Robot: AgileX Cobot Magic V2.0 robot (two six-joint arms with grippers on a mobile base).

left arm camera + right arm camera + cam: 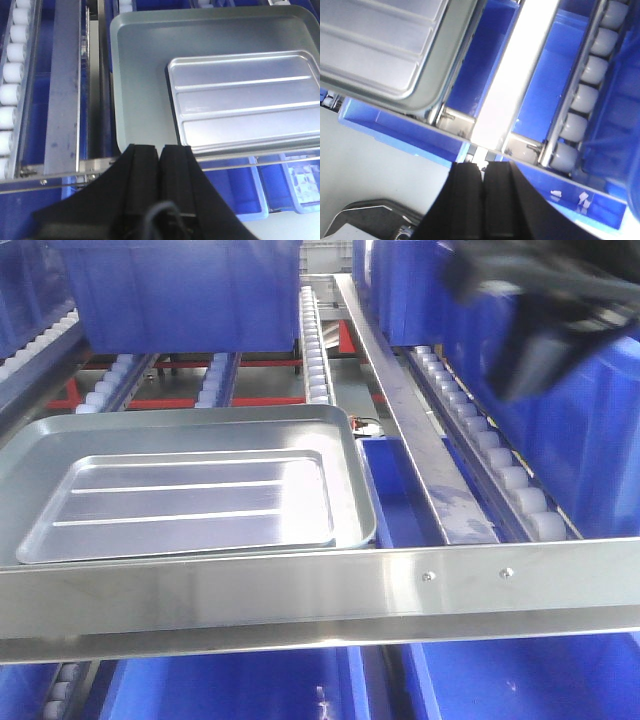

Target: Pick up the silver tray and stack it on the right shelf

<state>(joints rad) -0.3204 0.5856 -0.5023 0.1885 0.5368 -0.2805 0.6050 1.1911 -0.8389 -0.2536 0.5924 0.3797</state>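
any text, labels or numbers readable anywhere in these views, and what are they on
None can be read.
Ribbed silver tray, lying in the larger smooth tray: no stamp or marking visible.
Front rail: two small screws only, no label.
Blue bin below the rack holds pale items with dark marks, too small and blurred to read.
Blue bin has small white scraps, nothing legible.

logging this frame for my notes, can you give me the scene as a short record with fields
small tray: ribbed silver tray lying flat inside the larger smooth tray
tray location: on the shelf, behind the front rail
rail detail: two small screws on the rail
left gripper: shut, empty, near the rail in front of the trays
right gripper: shut, empty, at the rack edge beside the roller track
surroundings: blue bins on and under the rack
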